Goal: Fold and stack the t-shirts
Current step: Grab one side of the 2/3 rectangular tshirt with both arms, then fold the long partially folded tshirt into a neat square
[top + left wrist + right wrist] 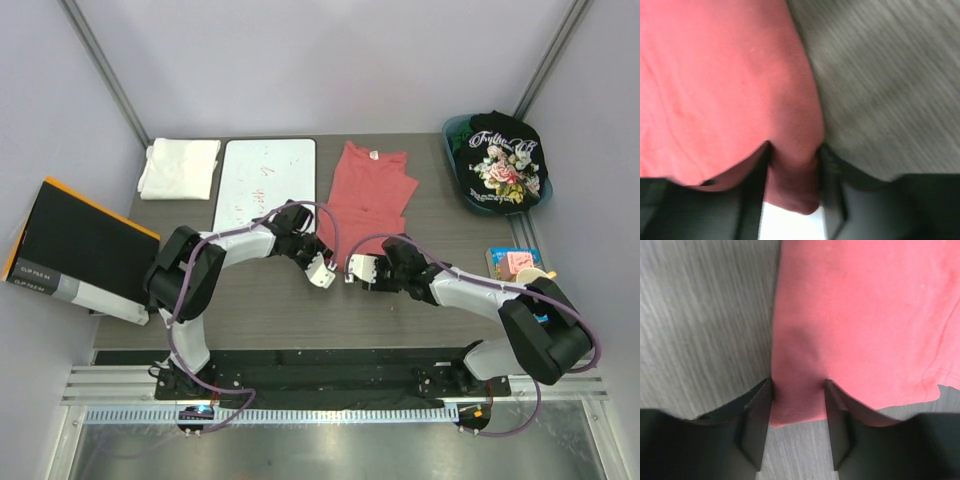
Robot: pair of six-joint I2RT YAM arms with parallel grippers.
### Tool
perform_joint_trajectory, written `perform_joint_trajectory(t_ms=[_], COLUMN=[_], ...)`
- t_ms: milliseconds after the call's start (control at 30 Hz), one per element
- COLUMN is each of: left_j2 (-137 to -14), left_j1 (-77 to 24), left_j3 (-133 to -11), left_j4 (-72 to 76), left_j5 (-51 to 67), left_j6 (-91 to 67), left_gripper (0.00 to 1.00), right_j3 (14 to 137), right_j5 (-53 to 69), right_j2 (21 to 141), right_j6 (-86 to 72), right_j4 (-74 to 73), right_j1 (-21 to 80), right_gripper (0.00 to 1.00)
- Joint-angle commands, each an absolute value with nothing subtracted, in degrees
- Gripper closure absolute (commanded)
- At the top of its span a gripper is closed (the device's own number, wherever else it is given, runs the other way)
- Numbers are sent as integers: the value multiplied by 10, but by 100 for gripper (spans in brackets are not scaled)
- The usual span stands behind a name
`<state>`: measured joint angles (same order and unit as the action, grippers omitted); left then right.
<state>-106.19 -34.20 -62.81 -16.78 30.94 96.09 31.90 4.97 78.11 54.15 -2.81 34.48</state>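
The salmon-red t-shirt [370, 190] lies flat mid-table, collar at the far end. Its near hem reaches both grippers. My left gripper [322, 272] sits at the hem's left corner. In the left wrist view a bunched fold of the red cloth [792, 170] fills the gap of that gripper [794, 150], but it is not yet shut on it. My right gripper [355, 270] is beside it. The right wrist view shows the shirt's corner [797, 400] between that gripper's [797, 382] still-open jaws. The black floral t-shirt [505, 165] lies at the far right. The white folded t-shirt [180, 167] rests at the far left.
The black shirt lies in a teal basket [455, 135]. A white whiteboard [265, 180] lies between the white and red shirts. A black box with an orange edge [80, 245] overhangs the table's left side. A small packet [515, 262] sits at the right edge.
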Motion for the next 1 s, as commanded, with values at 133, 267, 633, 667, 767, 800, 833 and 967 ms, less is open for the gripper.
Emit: perform_joint_trajectory(t_ms=[133,267,633,667,767,800,833,967], left_j2=[-1068,-1048,-866,-853,-802,-788,-778,-718], left_j1=[-344,-344,-356,-359,-371,-374,-381,-399], left_j3=[-634,-649,-634,-631,-626,-626,-627,-628], left_j4=[-267,-344,-490,-502,-551,-565,-588,-641], left_j5=[320,322,377,380,388,390,394,411], left_j6=[992,971,907,904,901,899,890,870], left_gripper=[73,85,85,86,88,89,90,92], right_j3=[360,404,509,518,548,554,565,588], right_j5=[63,94,183,199,216,220,223,233], right_j2=[796,766,635,626,606,602,597,583], right_j6=[531,502,480,485,489,489,490,479], right_j4=[-64,-160,-397,-442,-515,-528,-542,-597], right_j1=[338,338,356,358,368,377,381,411], right_gripper=[85,96,99,98,99,99,99,99])
